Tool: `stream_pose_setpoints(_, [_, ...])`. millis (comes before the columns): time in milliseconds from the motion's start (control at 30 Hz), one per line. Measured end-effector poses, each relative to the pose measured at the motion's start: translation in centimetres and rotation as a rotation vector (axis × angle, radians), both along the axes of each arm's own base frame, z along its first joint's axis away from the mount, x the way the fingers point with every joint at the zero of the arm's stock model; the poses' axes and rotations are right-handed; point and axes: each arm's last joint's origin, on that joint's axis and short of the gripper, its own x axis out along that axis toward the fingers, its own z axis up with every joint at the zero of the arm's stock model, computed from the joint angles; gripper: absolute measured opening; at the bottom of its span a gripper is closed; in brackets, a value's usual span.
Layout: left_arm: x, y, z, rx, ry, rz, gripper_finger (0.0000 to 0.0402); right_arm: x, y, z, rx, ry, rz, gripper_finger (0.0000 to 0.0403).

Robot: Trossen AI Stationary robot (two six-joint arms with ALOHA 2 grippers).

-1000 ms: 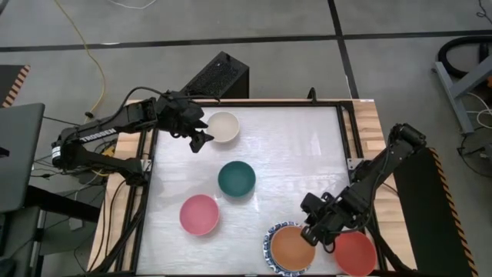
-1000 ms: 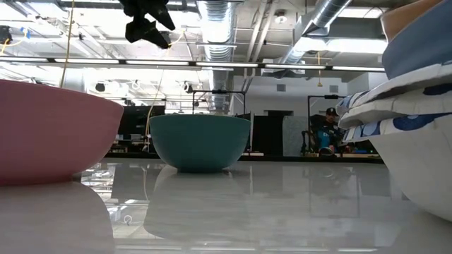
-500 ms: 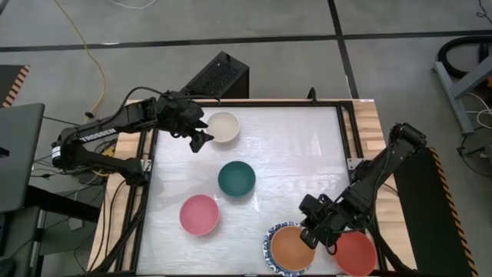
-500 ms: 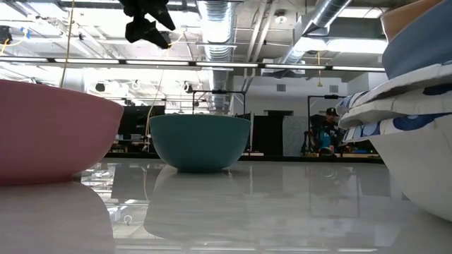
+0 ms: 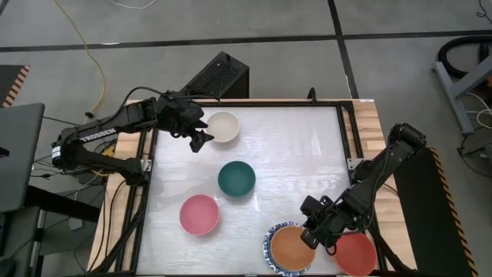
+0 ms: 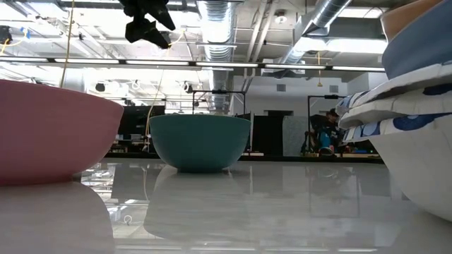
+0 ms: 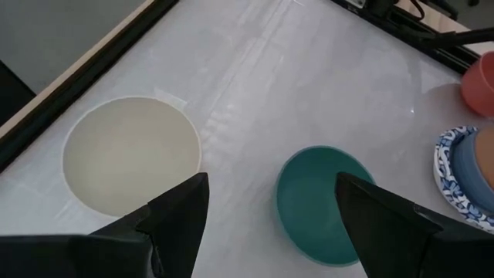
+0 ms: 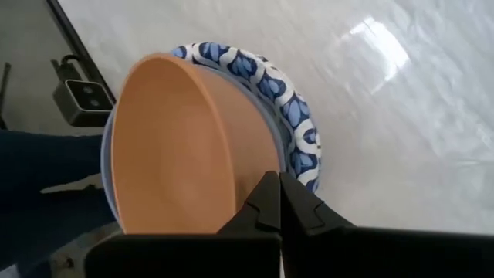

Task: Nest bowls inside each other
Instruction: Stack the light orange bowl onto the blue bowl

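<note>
A stack of nested bowls stands near the table's near edge: an orange bowl (image 5: 290, 248) sits on top, inside a blue one and white bowls with blue-patterned rims (image 8: 297, 116). A red bowl (image 5: 356, 254) sits just right of the stack. My right gripper (image 8: 279, 185) is shut, its tips at the orange bowl's rim on the red bowl's side. Single bowls rest on their bases: cream (image 5: 224, 127), dark green (image 5: 236, 178) and pink (image 5: 199, 215). My left gripper (image 5: 201, 140) hangs open above the table beside the cream bowl (image 7: 131, 154). My right gripper's shut fingertips point steeply down at the orange bowl's rim (image 8: 258, 166), on the side toward the red bowl. I cannot tell whether they touch it.
A black frame (image 5: 146, 192) edges the white tabletop. A black box (image 5: 219, 77) lies beyond the far edge. There is bare table between the green bowl and the right frame. In the low view the pink bowl (image 6: 49, 134) and the stack (image 6: 417, 106) fill the sides.
</note>
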Motion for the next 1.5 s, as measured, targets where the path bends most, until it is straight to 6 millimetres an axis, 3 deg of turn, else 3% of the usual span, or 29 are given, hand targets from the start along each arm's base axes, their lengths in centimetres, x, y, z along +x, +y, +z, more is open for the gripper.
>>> stream_pose_setpoints(167, [0.0,0.0,0.0,0.001,-0.001,0.001,0.027,-0.1,-0.5,1.2,-0.018,-0.115,-0.049,0.0007])
stream_pose_setpoints(400, [0.0,0.0,0.0,0.003,-0.001,-0.001,0.027,-0.6,-0.4,1.9,0.016,-0.149,-0.032,0.0007])
stream_pose_setpoints(1133, [0.0,0.0,0.0,0.01,0.001,-0.007,0.027,-1.0,-0.1,1.7,0.075,-0.055,0.036,0.0007])
stream_pose_setpoints(1500, [0.0,0.0,0.0,0.01,0.001,-0.007,0.027,-0.7,0.2,1.9,0.083,-0.104,0.045,0.0007])
